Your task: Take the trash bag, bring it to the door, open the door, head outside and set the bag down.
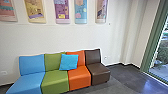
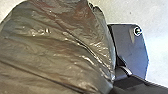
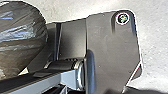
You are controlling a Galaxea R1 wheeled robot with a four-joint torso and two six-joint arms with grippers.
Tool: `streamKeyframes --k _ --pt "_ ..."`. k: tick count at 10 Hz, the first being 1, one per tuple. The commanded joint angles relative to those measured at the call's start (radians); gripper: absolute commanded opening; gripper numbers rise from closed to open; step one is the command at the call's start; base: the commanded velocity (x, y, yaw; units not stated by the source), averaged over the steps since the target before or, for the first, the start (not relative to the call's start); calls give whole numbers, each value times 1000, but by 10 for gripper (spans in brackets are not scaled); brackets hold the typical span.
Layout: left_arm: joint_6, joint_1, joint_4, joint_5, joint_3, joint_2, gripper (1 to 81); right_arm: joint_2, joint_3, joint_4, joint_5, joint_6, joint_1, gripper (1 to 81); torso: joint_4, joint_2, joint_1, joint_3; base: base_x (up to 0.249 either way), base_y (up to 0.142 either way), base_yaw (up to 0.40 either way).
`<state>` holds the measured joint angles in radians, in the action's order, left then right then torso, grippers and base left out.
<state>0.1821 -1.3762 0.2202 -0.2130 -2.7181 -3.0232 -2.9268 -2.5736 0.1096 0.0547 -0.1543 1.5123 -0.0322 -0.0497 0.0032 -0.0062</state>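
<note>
Head view: at 11 to 12 o'clock stands a row of smooth, squared-off seats, one light blue (image 1: pixel 27 81), one olive green (image 1: pixel 56 81), one orange (image 1: pixel 79 77), one dark brown (image 1: pixel 98 72), with a bright turquoise square cushion (image 1: pixel 68 62) leaning on the middle backs. At 2 o'clock a green upright frame (image 1: pixel 153 37) edges clear glass, daylight and paving beyond (whether it opens as a door, I cannot tell).

Left wrist view: the grey-brown, glossy plastic trash bag (image 2: pixel 57 50) bulges close to the camera, its thin film creased in long ridges, just beside the robot's flat dark plate (image 2: pixel 132 47). The left end effector seems the nearer, with the bag perhaps hanging from it; whether it is open, closed or gripping, I cannot tell.

Right wrist view: the bag's rounded, wrinkled flank lies past the jointed bar; its long axis is unclear. The right end effector's state I cannot tell either.
</note>
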Motion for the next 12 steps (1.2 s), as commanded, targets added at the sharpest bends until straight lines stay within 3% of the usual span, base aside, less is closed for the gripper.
streamKeyframes --k 1,12 --pt "5 75 -1 -63 1 -4 10 1 -3 4 54 4 -59 811 0 0 0 0 0 0 -337" --pt "7 73 -1 -62 1 -1 10 -7 -17 5 54 4 -59 811 0 0 0 0 0 0 -339"
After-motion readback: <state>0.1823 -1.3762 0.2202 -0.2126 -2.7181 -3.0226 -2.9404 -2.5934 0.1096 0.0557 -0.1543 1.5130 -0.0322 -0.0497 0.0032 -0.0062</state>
